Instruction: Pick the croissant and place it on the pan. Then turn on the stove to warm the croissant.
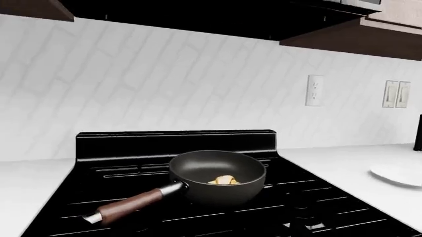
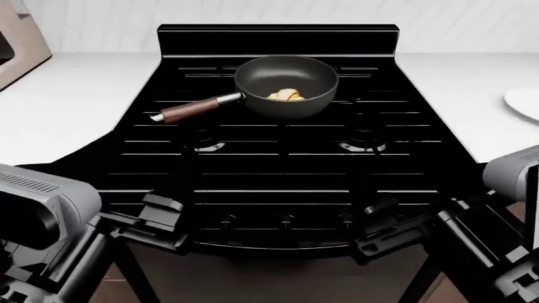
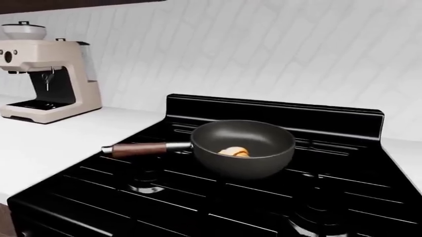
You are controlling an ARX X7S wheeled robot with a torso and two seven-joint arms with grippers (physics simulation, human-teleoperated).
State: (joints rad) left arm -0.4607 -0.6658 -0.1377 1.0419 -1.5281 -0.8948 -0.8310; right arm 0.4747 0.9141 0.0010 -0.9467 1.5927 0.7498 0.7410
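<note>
Looking down over a black gas stove (image 2: 278, 170): the left gripper (image 2: 160, 218) hangs near its front edge, finger position unclear. On a rear burner, a dark pan (image 2: 286, 85), wooden handle pointing left, holds the croissant (image 2: 286, 95). The right gripper (image 2: 387, 230) mirrors the left, grip likewise unclear.

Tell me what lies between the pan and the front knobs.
In the head view, only black stove grates and two front burners lie between the pan and the knobs; nothing loose sits there.
</note>
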